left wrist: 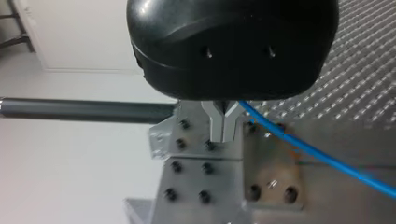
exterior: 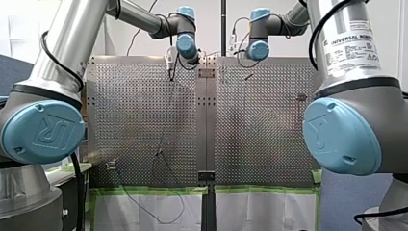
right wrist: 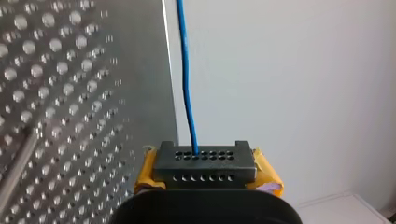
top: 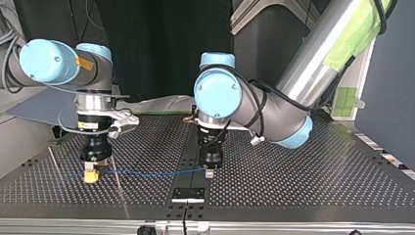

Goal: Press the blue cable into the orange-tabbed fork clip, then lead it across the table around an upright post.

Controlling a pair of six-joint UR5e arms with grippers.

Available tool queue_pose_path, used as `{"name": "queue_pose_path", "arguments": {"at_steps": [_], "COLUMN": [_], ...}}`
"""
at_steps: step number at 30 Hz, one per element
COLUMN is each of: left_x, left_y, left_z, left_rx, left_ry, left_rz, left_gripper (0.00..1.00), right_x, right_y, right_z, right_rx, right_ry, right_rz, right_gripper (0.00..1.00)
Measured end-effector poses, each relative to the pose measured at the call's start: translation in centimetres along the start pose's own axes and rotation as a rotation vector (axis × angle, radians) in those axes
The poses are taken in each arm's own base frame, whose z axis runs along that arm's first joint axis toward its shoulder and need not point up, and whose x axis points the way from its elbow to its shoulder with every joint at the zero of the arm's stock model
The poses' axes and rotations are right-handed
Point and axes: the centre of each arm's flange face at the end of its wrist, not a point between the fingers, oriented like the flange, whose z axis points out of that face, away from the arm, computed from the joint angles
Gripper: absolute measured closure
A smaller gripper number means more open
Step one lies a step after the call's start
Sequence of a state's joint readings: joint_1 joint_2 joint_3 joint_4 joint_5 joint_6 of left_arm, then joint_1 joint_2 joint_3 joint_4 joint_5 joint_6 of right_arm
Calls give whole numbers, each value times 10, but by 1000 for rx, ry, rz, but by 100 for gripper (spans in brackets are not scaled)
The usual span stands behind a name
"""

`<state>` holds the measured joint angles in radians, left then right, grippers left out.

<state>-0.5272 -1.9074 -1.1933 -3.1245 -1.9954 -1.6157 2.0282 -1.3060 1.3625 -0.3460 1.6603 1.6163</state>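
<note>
Up close, the left gripper (left wrist: pixel 224 133) has its metal fingers (left wrist: pixel 217 125) pinched together on the cable (left wrist: pixel 317 156), which comes out beside them and runs off over a screwed plate (left wrist: pixel 196 182). The right gripper (right wrist: pixel 205 173) has its yellow pads (right wrist: pixel 267 175) clamped on a black block (right wrist: pixel 205 161) at the cable's end, the blue line leaving one of its holes. From across the room both grippers sit low over the table (top: pixel 303 176), well apart, with the cable drawn nearly straight between them just above the perforated surface. I can't pick out the clip or the post with any certainty from where I stand. By my reckoning the seating step is not yet done, so the thing to get right is the line of that span. I would hold it taut, bring it square over the fork's slot, then lower both ends together so it drops in rather than riding up on a prong. The downward push is best made close beside the clip, where the cable can't bow. Pulling hard at the block looks risky, since the cable could kink where it enters.
</note>
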Motion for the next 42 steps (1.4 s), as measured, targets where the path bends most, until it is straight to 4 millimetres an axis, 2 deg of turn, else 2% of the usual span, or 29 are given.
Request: {"name": "queue_pose_path", "arguments": {"at_steps": [12,19,28,34,38,42], "left_x": [27,44,61,55,41,37], "left_y": [-45,-70,-90,-98,-102,-110], "left_z": [4,5,18,23,26,30], "left_rx": [52,81,89,91,97,110], "left_ry": [82,119,146,135,107,94], "left_rz": [31,34,29,12,-21,-38], "left_gripper": [100,100,100,100,100,100], "right_x": [12,12,10,9,9,6], "right_y": [51,85,104,113,121,128], "right_z": [10,15,16,17,18,18], "right_rx": [-14,-60,-89,-104,-116,-127], "right_ry": [-3,-10,-18,-22,-23,-27], "right_rz": [29,19,13,9,6,4], "right_gripper": [100,100,100,100,100,100]}}
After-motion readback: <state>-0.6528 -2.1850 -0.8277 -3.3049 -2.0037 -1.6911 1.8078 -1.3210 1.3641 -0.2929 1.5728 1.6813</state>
